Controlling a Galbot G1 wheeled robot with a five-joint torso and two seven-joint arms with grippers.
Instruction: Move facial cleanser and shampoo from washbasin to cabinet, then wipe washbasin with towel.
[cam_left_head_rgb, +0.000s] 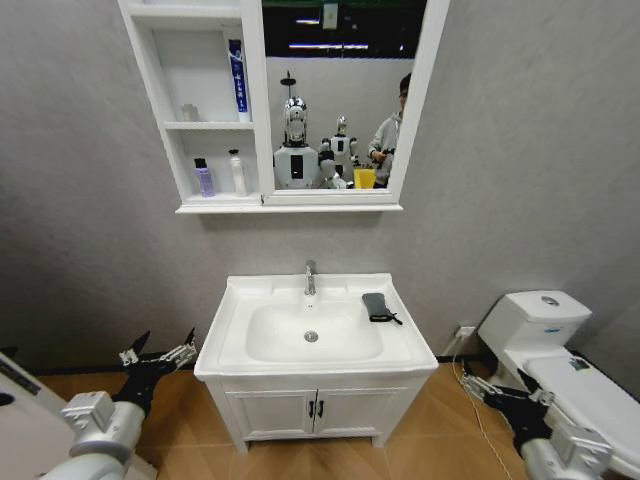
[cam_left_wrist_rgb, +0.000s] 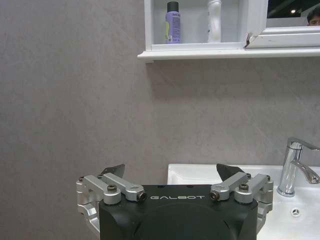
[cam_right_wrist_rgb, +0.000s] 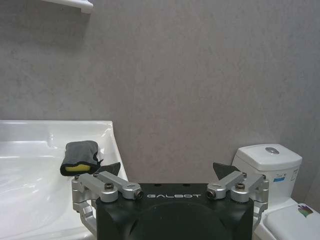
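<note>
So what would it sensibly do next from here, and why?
Probably reach the right gripper towards the towel to pick it up. Two bottles already stand on the cabinet shelf, and the washbasin rim carries just the folded towel, lying to the right of the tap. Both grippers, left included, hang open and low beside the vanity, and the right one is nearer.

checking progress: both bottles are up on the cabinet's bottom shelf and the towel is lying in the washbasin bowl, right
Not quite. The head view shows the towel lying on the washbasin rim to the right of the tap, not in the bowl. Both bottles do stand on the cabinet's bottom shelf.
</note>
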